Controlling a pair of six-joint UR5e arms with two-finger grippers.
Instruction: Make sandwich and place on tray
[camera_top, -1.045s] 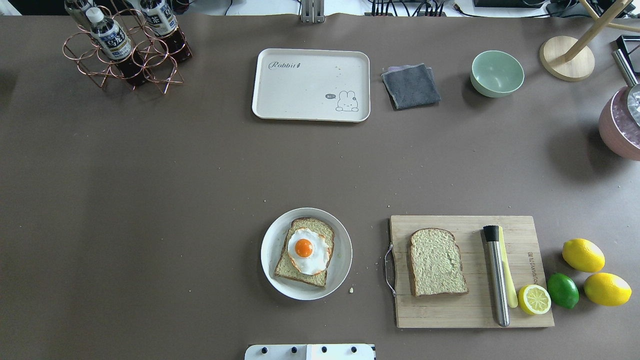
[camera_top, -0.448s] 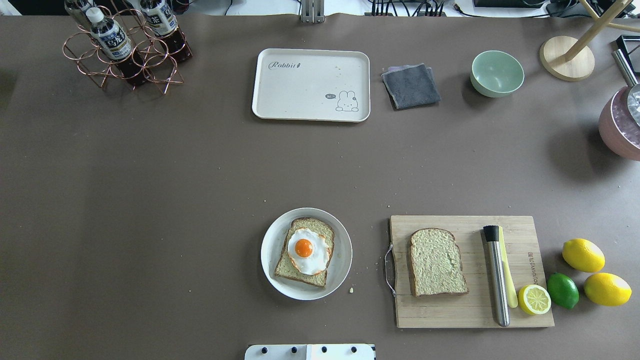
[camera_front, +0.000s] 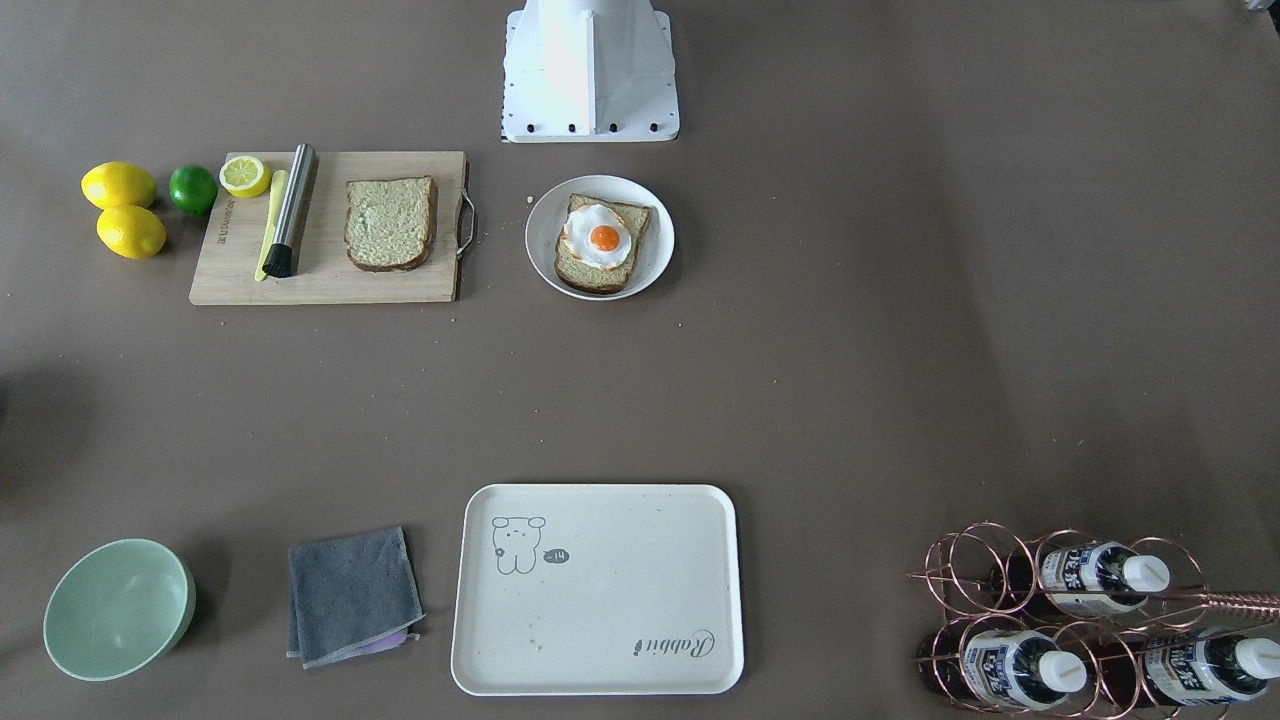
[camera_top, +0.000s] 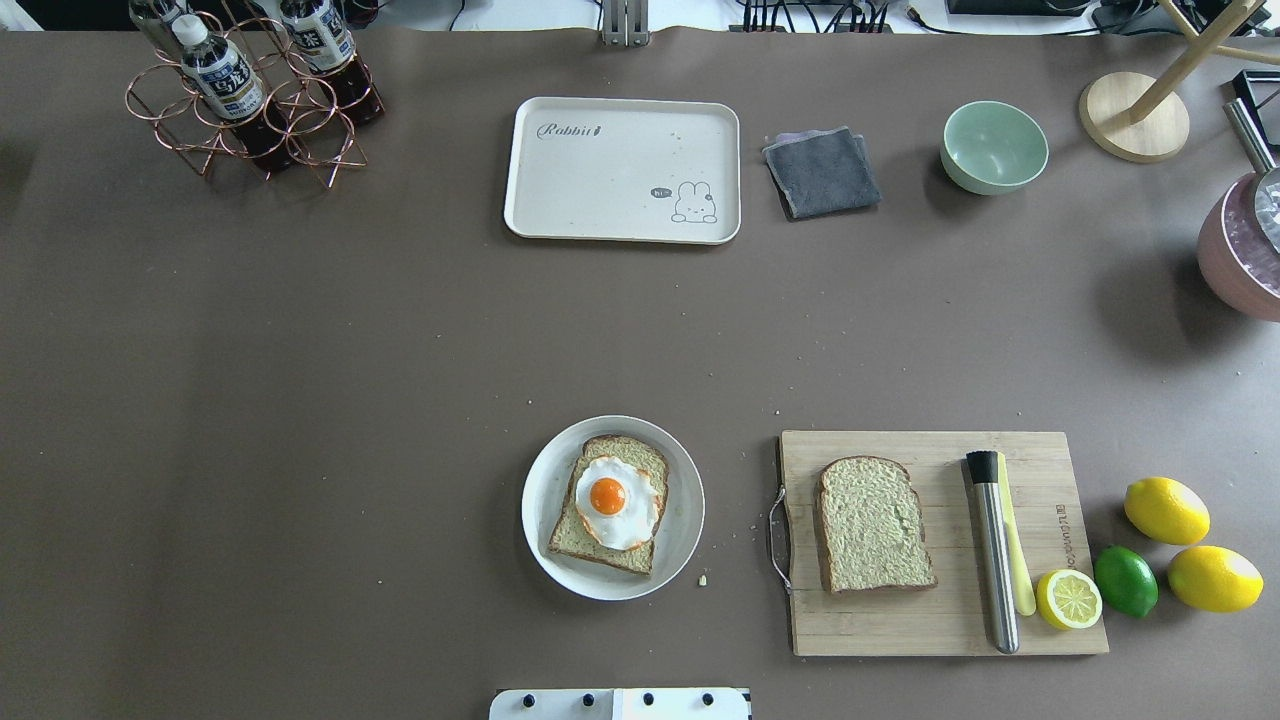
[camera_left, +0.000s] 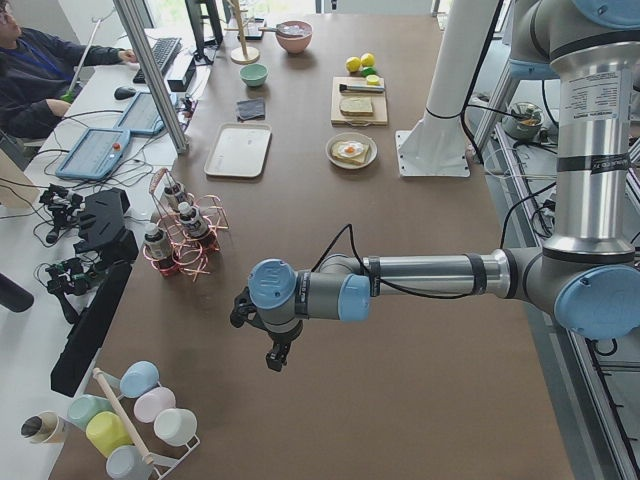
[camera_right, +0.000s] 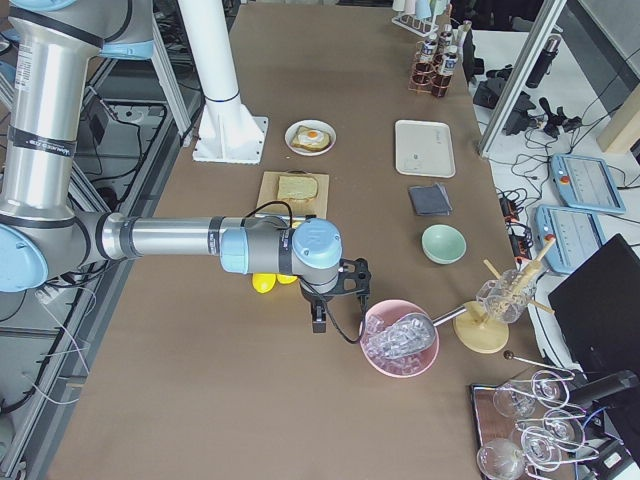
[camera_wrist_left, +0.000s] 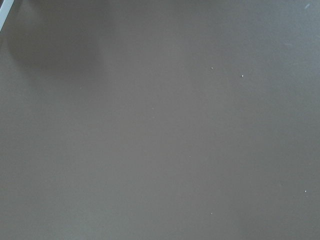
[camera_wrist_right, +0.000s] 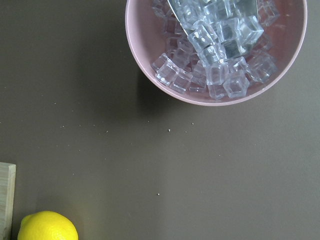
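Observation:
One bread slice (camera_top: 568, 538) lies on a round white plate (camera_top: 540, 490) with the fried egg (camera_top: 615, 500) on top. The second slice (camera_top: 875, 523) lies on the wooden cutting board (camera_top: 900, 625). The cream tray (camera_top: 620, 170) sits bare at the table's far side. My left gripper (camera_left: 275, 355) hangs over bare table far out to my left. My right gripper (camera_right: 318, 318) hangs far out to my right, between the lemons and a pink ice bowl (camera_right: 400, 338). Both show only in the side views, so I cannot tell whether they are open or shut.
A copper rack of bottles (camera_top: 250, 90) stands at the far left. A grey cloth (camera_top: 822, 172) and a green bowl (camera_top: 993, 146) lie right of the tray. A steel muddler (camera_top: 993, 550) and half lemon (camera_top: 1068, 598) lie on the board, with lemons and a lime (camera_top: 1125, 580) beside it.

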